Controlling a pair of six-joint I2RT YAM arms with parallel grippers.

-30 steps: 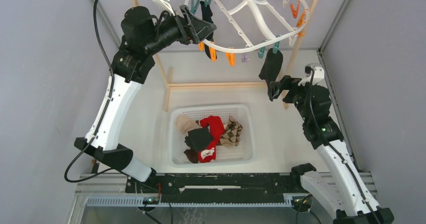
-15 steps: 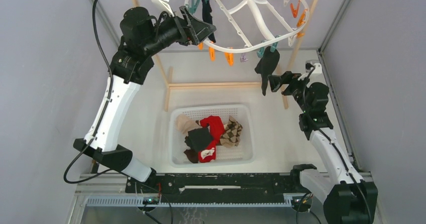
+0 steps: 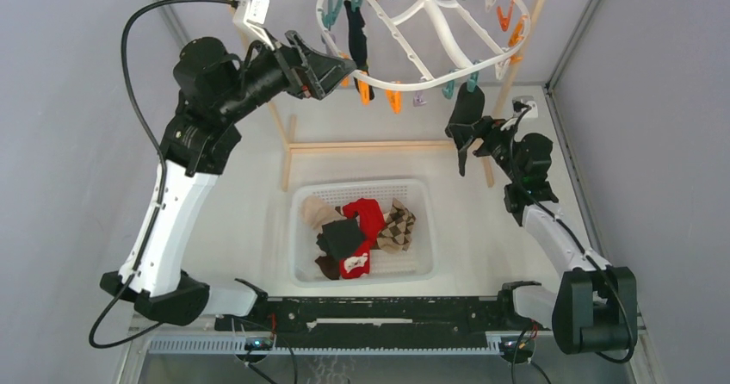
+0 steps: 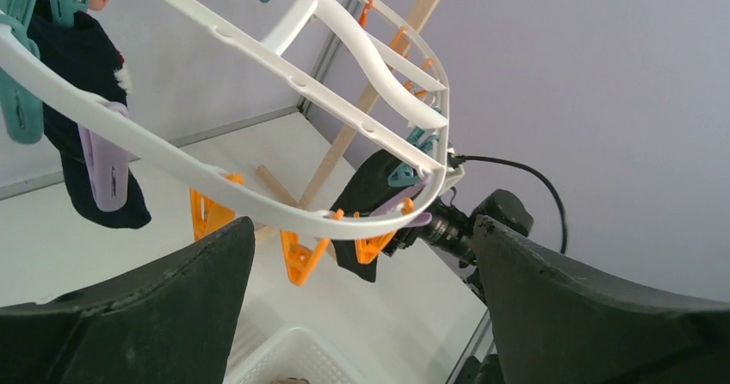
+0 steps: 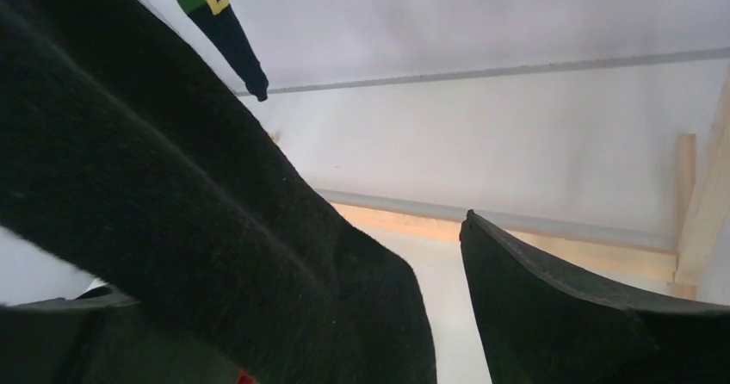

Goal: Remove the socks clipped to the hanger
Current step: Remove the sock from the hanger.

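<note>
Black sock (image 5: 172, 186) between right fingers (image 5: 559, 315)

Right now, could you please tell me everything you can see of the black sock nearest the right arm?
The black sock looks like soft, plain, dark knit fabric. It hangs limp from a teal clip on the near right rim of the hanger, with its lower end dangling free. The right claw stands open around its lower part. In the wrist view the fabric lies against one side of the claw, with a gap to the other finger.
</note>
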